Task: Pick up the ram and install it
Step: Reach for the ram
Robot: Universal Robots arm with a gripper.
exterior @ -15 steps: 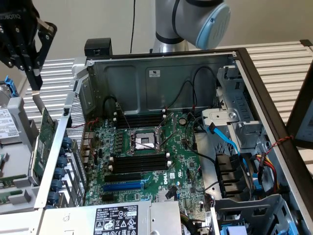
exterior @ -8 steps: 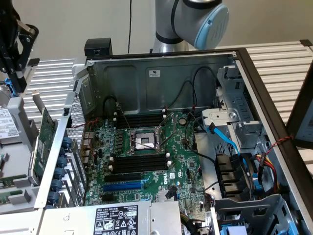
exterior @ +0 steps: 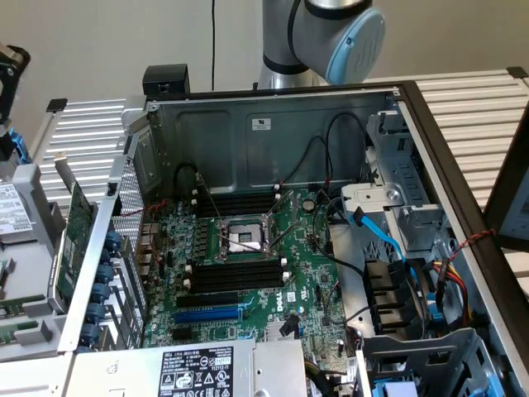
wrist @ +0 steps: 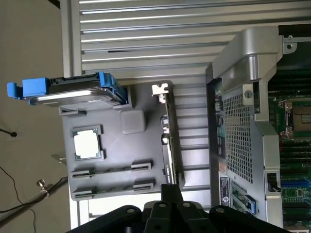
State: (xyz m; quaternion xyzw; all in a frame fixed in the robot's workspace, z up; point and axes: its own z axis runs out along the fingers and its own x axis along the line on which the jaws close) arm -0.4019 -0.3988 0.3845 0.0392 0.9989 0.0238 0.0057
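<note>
My hand (wrist: 170, 192) up close: black fingers pressed fully together, nothing between them as far as I can see. Straight ahead of the fingertips the expansion card (wrist: 168, 138) stands on edge in the grey tray (wrist: 127, 104). That's not my target. The ram (exterior: 15, 307): my best read is the thin green strip standing on edge in the tray's long holders (wrist: 141, 168), at the exterior view's left edge. It's partly cut off there, so I'm not certain. That puts it beside my fingertips, on the side of the card away from the PC case (wrist: 238, 126), lower than the hand, near but not touching. The hard drive (wrist: 73, 90) in its blue caddy and the CPU (wrist: 87, 144) sit further out, past the holders. Handling guess: light, stiff, thin board, fragile; bending or side load would hurt it, and the contact edge should stay untouched. I'd take it across the two faces near the top edge at mid-length, with a light, square squeeze. The black slots (exterior: 235, 274) on the motherboard (exterior: 281, 306) look empty, so nothing is installed yet.
</note>
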